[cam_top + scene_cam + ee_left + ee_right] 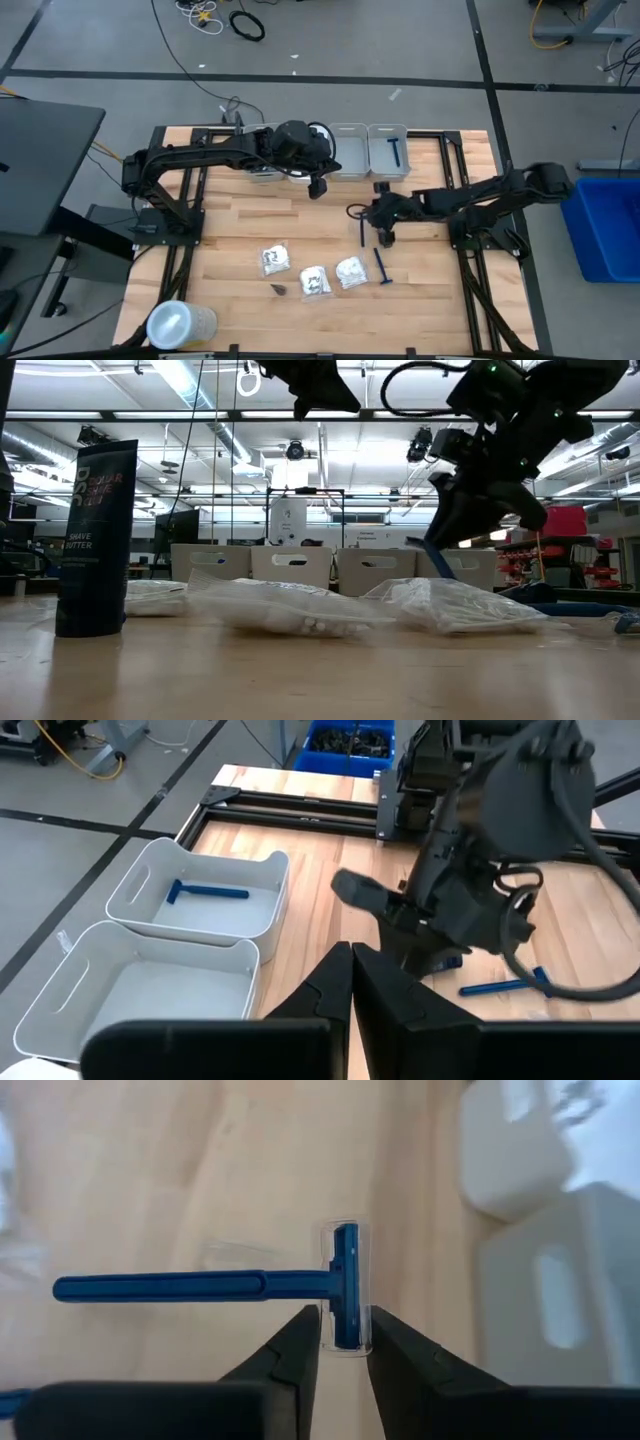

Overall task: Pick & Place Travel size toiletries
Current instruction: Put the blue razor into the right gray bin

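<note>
My right gripper (343,1325) is shut on a thin blue razor (200,1286) over the middle of the table (230,220). In the low view that razor (440,556) hangs above the tabletop. A second blue razor (383,266) lies flat on the wood toward the near edge. Beside it lie three white crinkly packets (315,281) and a small dark item (280,289). A third razor (208,892) lies inside a white bin (388,150) at the far edge. My left gripper (350,982) is shut on nothing and hovers near the bins. My right gripper pinches the razor's head (345,1315) between its two fingers (300,1348). The fingers slant down from the table's right side. The handle (160,1287) sticks out sideways, across the fingers. The razor is lifted clear of the table.
A row of white bins (349,150) lines the far edge, partly under my left arm. A dark shave-butter tube (95,540) stands beside the packets. Bare wood lies between the packets and the bins.
</note>
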You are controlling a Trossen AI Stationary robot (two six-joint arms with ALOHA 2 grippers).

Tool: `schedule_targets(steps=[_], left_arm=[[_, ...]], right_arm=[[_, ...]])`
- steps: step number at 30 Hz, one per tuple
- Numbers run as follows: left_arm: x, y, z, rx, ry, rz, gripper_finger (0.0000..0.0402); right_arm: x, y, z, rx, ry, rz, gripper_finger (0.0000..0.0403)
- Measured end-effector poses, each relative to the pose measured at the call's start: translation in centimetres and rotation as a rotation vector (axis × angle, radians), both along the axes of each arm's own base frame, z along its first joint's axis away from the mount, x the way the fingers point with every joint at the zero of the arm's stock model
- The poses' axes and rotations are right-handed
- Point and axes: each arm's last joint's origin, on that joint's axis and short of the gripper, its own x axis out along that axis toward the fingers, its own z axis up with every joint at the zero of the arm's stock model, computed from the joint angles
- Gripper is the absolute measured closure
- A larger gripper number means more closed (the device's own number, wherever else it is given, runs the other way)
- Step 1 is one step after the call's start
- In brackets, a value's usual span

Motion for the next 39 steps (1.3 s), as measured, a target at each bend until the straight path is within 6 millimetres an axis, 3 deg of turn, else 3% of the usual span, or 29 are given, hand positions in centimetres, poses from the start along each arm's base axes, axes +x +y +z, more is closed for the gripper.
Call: schedule_targets(steps=[9, 21, 27, 33, 39], left_arm=[[0.1, 0.0, 0.2, 0.004, -0.022, -0.001, 0.0389], [0.1, 0.0, 0.2, -0.013, -0.026, -0.013, 0.0395], [0.1, 0.0, 0.2, -0.026, -0.028, -0.008, 0.0383], [0.1, 0.0, 0.2, -0.028, -0.029, -0.007, 0.0396], [0.1, 0.0, 0.2, -0.028, -0.029, -0.007, 0.0385]], right_arm=[[-0.9, -0.6, 1.9, -0.126, -0.073, -0.124, 0.0319], [-1.8, -3.1, 3.4, -0.298, -0.078, -0.240, 0.0321], [-2.5, -5.3, 3.9, -0.357, -0.052, -0.300, 0.0321], [-3.2, -7.8, 3.9, -0.391, -0.014, -0.384, 0.0322], [-3.3, -9.6, 4.7, -0.413, -0.090, -0.466, 0.0323]])
